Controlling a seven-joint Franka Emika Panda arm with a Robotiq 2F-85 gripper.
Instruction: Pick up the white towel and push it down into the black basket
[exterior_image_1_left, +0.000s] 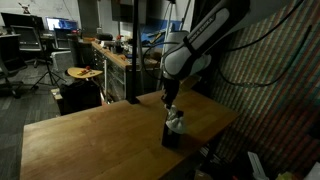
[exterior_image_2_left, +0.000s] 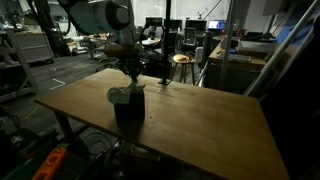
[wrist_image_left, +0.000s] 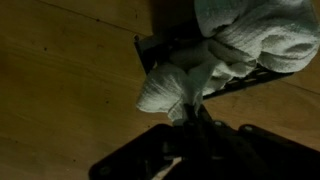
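Tool (exterior_image_1_left: 169, 101): jaws stood pinched together on a fold of the white towel (wrist_image_left: 172, 90). Towel was soft, wrinkled, bunched, heaped partly inside the black basket (exterior_image_2_left: 128, 112), a small boxy container near the edge of the smooth wooden surface (exterior_image_2_left: 200, 120).

Both exterior views shared the brown wooden table (exterior_image_1_left: 80, 140) from different sides; wrist view stared close-up at the off-white wrinkled towel (wrist_image_left: 172, 90).

- A wooden table (exterior_image_1_left: 90, 140) fills the foreground in dim light.
- Beyond the table: a round-seated stool (exterior_image_1_left: 84, 73) and a cluttered workbench (exterior_image_1_left: 112, 55).
- Further behind the table, an office chair (exterior_image_1_left: 25, 50) on grey floor (exterior_image_1_left: 35, 92).
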